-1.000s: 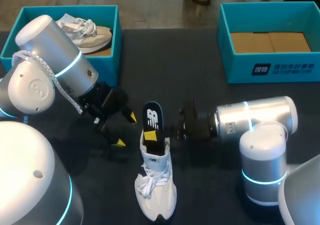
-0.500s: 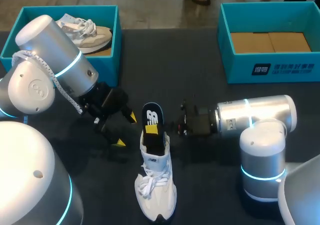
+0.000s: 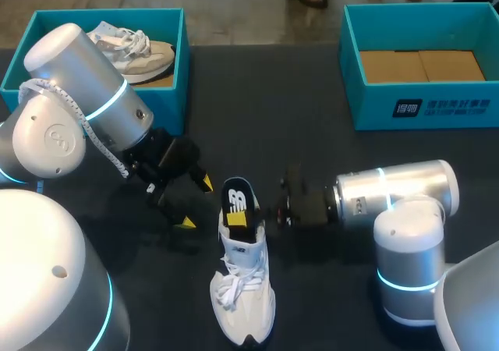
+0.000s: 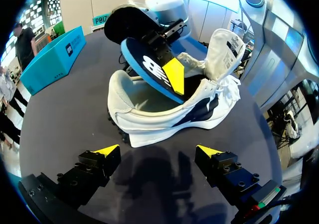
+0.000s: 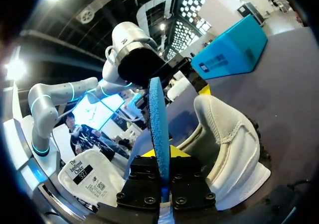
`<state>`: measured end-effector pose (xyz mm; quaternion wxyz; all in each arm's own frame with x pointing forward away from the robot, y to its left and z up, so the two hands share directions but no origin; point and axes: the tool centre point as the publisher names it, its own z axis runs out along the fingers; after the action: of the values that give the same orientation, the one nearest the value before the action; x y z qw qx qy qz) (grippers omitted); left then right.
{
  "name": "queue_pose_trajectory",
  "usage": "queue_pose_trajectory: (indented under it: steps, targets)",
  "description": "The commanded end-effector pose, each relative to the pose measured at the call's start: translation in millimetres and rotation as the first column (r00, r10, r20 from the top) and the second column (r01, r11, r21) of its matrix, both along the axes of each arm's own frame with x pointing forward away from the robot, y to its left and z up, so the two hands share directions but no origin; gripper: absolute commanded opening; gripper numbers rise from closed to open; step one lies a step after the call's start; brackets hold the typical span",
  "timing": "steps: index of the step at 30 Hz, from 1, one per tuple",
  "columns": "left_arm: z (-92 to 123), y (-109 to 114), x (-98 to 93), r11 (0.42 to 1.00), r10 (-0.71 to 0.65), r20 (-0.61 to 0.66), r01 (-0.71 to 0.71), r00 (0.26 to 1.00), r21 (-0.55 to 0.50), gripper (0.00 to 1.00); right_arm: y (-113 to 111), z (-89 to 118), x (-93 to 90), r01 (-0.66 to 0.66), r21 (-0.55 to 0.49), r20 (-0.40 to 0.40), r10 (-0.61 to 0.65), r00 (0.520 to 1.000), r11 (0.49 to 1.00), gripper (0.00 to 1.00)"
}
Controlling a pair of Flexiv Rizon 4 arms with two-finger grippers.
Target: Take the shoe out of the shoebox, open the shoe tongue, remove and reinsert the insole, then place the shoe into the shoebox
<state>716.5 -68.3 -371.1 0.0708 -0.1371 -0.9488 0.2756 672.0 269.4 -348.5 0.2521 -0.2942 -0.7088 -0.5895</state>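
Note:
A white shoe (image 3: 243, 292) lies on the dark table, toe toward the near edge, its tongue (image 4: 224, 47) folded forward. A dark blue insole (image 3: 238, 197) stands out of the heel opening, its lower end inside the shoe. My right gripper (image 3: 248, 214) comes in from the right and is shut on the insole, one yellow tip flat against its face. In the right wrist view the insole (image 5: 159, 127) runs edge-on between the right gripper (image 5: 164, 167) fingers, above the shoe (image 5: 227, 144). My left gripper (image 3: 196, 203) hangs open just left of the shoe. In the left wrist view the left gripper (image 4: 158, 152) faces the shoe (image 4: 164, 112) side-on.
A teal shoebox (image 3: 27, 43) at the back left holds a second white shoe (image 3: 132, 51), partly behind my left arm. An open teal shoebox (image 3: 425, 105) with a cardboard floor stands at the back right. Bare dark table lies between the boxes.
The right gripper has shut on the insole. The insole and the right wrist have moved a little toward the near edge, the insole sitting lower in the shoe. The left arm has not moved.

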Motion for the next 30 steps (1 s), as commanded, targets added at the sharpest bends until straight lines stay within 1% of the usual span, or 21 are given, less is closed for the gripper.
queue_pose_trajectory:
  steps: [1, 3, 6, 7, 8, 10, 11, 15, 18, 19, 20, 21, 22, 26, 30]
  targets:
    - [0.1, -0.3, -0.4, 1.000, 0.000, 0.001, 0.000, 1.000, 0.002, 1.00, 0.7, -1.6, -6.4, 0.006, -0.004, -0.005, -0.006, 1.000, 1.000, 0.00]
    - [0.1, -0.3, -0.4, 1.000, 0.000, 0.001, 0.000, 1.000, 0.002, 1.00, 0.5, -1.0, -6.3, 0.006, -0.002, -0.006, -0.006, 1.000, 1.000, 0.00]
    - [0.1, -0.3, -0.4, 1.000, 0.000, 0.001, 0.000, 1.000, 0.002, 1.00, 0.3, 5.5, -2.6, 0.006, 0.000, 0.016, -0.006, 1.000, 1.000, 0.00]
    - [0.1, -0.3, -0.4, 1.000, 0.000, 0.001, 0.000, 1.000, 0.002, 1.00, 0.4, 8.1, -0.9, 0.006, -0.001, 0.029, -0.006, 1.000, 1.000, 0.12]
    - [0.1, -0.3, -0.4, 1.000, 0.000, 0.001, 0.000, 1.000, 0.002, 1.00, 0.6, 10.7, 0.6, 0.004, -0.001, 0.038, -0.004, 0.999, 1.000, 0.22]
    - [0.1, -0.3, -0.4, 1.000, 0.000, 0.001, 0.000, 1.000, 0.002, 1.00, 1.3, 16.1, 4.7, -0.001, -0.007, 0.057, 0.001, 0.998, 1.000, 0.33]
    - [0.1, -0.3, -0.4, 1.000, 0.000, 0.001, 0.000, 1.000, 0.002, 1.00, 1.6, 18.4, 6.8, -0.002, -0.008, 0.064, 0.003, 0.998, 1.000, 0.36]
    - [0.1, -0.3, -0.4, 1.000, 0.000, 0.001, 0.000, 1.000, 0.002, 1.00, 3.3, 26.2, 14.1, -0.012, -0.013, 0.086, 0.013, 0.996, 1.000, 0.36]
    - [0.1, -0.3, -0.4, 1.000, 0.000, 0.001, 0.000, 1.000, 0.002, 1.00, 3.8, 28.2, 18.0, -0.016, -0.016, 0.092, 0.017, 0.996, 1.000, 0.32]
    - [0.1, -0.3, -0.4, 1.000, 0.000, 0.001, 0.000, 1.000, 0.002, 1.00, 3.9, 28.4, 18.8, -0.017, -0.016, 0.094, 0.018, 0.995, 1.000, 0.25]
    - [0.1, -0.3, -0.4, 1.000, 0.000, 0.001, 0.000, 1.000, 0.002, 1.00, 3.7, 28.5, 19.8, -0.017, -0.016, 0.096, 0.018, 0.995, 1.000, 0.16]
    - [0.1, -0.3, -0.4, 1.000, 0.000, 0.001, 0.000, 1.000, 0.002, 1.00, 3.3, 28.1, 20.8, -0.015, -0.015, 0.097, 0.017, 0.995, 1.000, 0.02]
    - [0.1, -0.3, -0.4, 1.000, 0.000, 0.001, 0.000, 1.000, 0.002, 1.00, 2.8, 27.5, 21.7, -0.014, -0.014, 0.098, 0.015, 0.995, 1.000, 0.00]
    - [0.1, -0.3, -0.4, 1.000, 0.000, 0.001, 0.000, 1.000, 0.002, 1.00, 0.7, 22.4, 22.5, -0.009, -0.003, 0.090, 0.009, 0.996, 1.000, 0.00]
    - [0.1, -0.3, -0.4, 1.000, 0.000, 0.001, 0.000, 1.000, 0.002, 1.00, 0.7, 15.0, 17.8, -0.010, 0.007, 0.066, 0.009, 0.998, 1.000, 0.00]
